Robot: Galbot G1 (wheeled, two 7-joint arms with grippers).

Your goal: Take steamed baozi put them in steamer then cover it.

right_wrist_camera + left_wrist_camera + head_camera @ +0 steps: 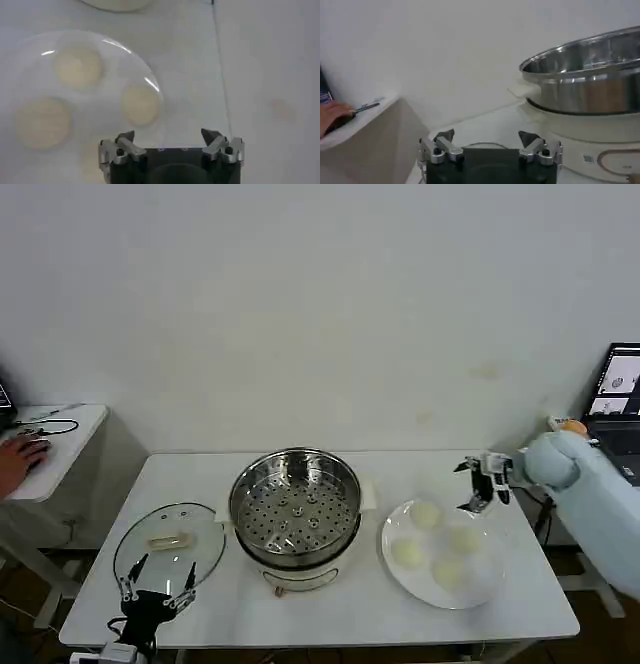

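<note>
Judging from the layout, nothing is loaded yet: all four buns are on the plate, the steamer is empty and uncovered.

Nearest, left of the steamer [295,506]: left gripper [158,589] at the table's [340,609] front edge, fingers spread, empty, over the near rim of the cover [170,544]. Cover lies flat on the table, clear glass disc, metal rim, whitish oblong handle at centre.

Steamer at mid-table: round polished steel bowl, perforated tray bare inside, pale side handle, sitting on a cream base. Hard, reflective surfaces.

Right of the steamer: flat, glossy white plate [449,553] carrying the steamed baozi [408,554], smooth, matte, cream-white domes, spaced apart. They look soft, so probably easy to dent.

Beyond the plate's far rim: right gripper [484,482], jaws apart, holding nothing, above the table just off the plate and near the closest bun.

Remaining: four transfers, then lid on.
</note>
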